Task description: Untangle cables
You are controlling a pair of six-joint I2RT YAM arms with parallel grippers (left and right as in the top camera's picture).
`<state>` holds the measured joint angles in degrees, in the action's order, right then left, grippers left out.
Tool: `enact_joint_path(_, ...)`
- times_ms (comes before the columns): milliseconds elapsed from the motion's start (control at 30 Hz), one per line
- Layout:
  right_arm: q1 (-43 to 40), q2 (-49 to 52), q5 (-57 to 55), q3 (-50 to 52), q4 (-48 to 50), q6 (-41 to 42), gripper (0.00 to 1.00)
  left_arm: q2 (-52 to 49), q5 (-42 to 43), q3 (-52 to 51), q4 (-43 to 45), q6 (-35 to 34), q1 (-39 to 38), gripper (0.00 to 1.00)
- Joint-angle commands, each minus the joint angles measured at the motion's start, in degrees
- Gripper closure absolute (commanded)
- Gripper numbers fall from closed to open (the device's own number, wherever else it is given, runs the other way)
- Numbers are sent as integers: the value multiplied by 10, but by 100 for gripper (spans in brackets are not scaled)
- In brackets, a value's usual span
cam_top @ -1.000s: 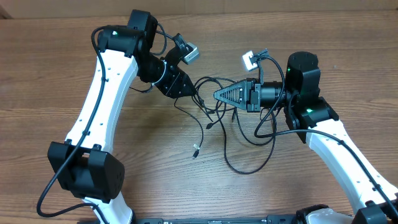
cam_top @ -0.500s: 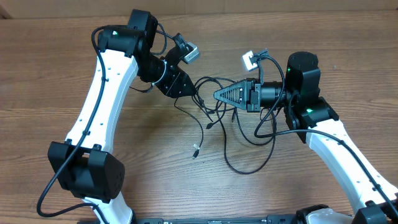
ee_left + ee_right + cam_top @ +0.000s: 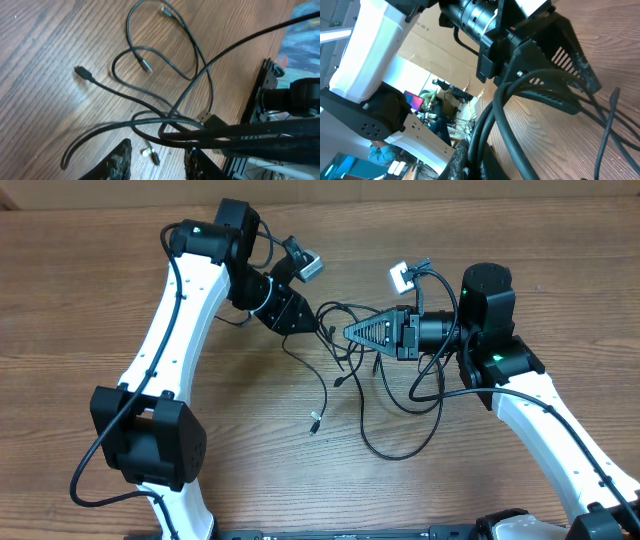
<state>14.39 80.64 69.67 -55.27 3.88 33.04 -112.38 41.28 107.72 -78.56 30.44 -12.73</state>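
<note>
Overhead, the cables (image 3: 338,345) bunch between my two claws and touch both, with loose loops trailing back toward my base over the table (image 3: 520,240). My right claw (image 3: 350,333) is clenched on a few strands, and in the right wrist view they run out of it toward the other arm. My left claw (image 3: 313,327) stands part-way apart with its tips at the knot. In the left wrist view the strands cross just ahead of its fingers (image 3: 120,159), and I see nothing pinched between them. The cables hang in slack loops from claw to claw, so the knot lies directly to the right of my left claw, which I judge the nearer free one to take it. Against a second ago, my left arm has swung its elbow up and inward and its claw has edged closer to the knot. The right arm and the loops lie as they did.
</note>
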Motion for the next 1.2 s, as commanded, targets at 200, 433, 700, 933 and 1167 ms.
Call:
enact_joint_path(200, 2, -3, 10, -7, 6, 2, 96, -8, 38, 0, 57, -40, -13, 66)
enact_joint_path(433, 2, -3, 10, -7, 6, 23, 96, -8, 53, 0, 105, -89, -16, 67)
enact_joint_path(700, 2, -3, 10, -7, 6, 63, 96, -8, 131, 0, 120, -95, -16, 66)
enact_joint_path(933, 2, -3, 10, -7, 8, 62, 96, -8, 153, 0, 125, -94, -38, 64)
enact_joint_path(1167, 2, -3, 12, -7, 13, 62, 96, -8, 91, 0, 124, -88, -79, 64)
